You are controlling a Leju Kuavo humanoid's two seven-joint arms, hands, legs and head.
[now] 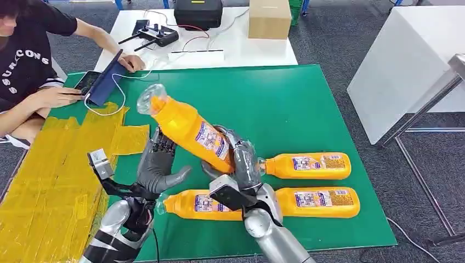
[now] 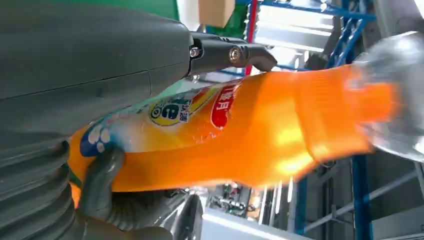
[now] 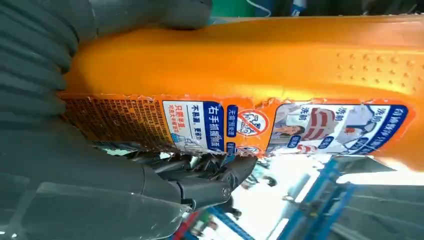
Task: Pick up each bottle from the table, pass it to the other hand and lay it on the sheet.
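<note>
My right hand (image 1: 241, 161) grips an orange bottle (image 1: 186, 129) by its base and holds it tilted above the green mat (image 1: 296, 109), clear cap toward the far left. The same bottle (image 3: 250, 60) lies across my right hand (image 3: 75, 165) in the right wrist view. My left hand (image 1: 159, 167) stands just left of it, fingers (image 1: 163, 145) raised behind the bottle's middle and thumb spread below it. In the left wrist view the bottle (image 2: 260, 125) runs between the fingers (image 2: 230, 52) and the thumb (image 2: 100, 175). The yellow sheet (image 1: 49, 175) lies at the left.
Three more orange bottles lie on the mat: one (image 1: 307, 166) right of my right hand, one (image 1: 318, 201) nearer, one (image 1: 200, 204) under my wrists. A person (image 1: 27, 60) at the far left handles a tablet (image 1: 104, 76). A white table (image 1: 219, 44) with a cardboard box (image 1: 268, 19) stands behind.
</note>
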